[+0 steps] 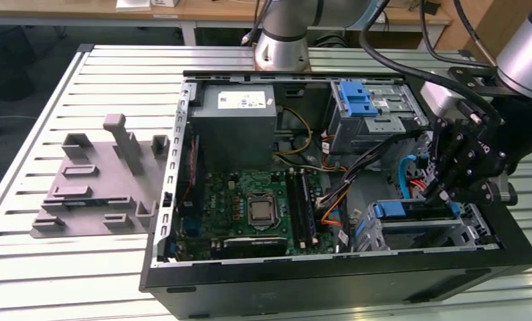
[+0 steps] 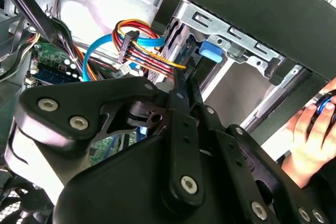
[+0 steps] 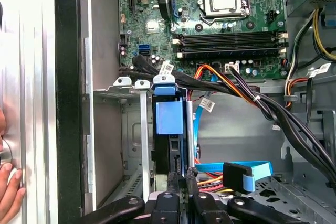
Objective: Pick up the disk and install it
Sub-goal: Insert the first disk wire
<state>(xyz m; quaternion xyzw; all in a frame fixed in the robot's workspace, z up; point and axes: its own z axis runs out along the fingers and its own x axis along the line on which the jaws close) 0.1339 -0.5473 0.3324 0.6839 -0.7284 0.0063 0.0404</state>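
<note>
First wrist view: disk (image 3: pixel 169 129) stands on edge in the drive cage (image 3: pixel 122 86) slot, below the motherboard (image 3: pixel 210 19), gripper (image 3: pixel 181 182) at its 6 o'clock end, fingers clenched on it.

The exterior view looks down from high on the near side onto the open black computer case (image 1: pixel 337 267) lying on the ribbed metal table (image 1: pixel 33 267), taking in the whole chassis. The first wrist view looks close along the black gripper (image 3: pixel 181 182) into the drive cage, green motherboard (image 3: pixel 220 24) beyond. The second wrist view sits behind the gripper linkage (image 2: pixel 178 129), very near, facing the same silver metal drive cage (image 2: pixel 226 35). All three share it.
</note>
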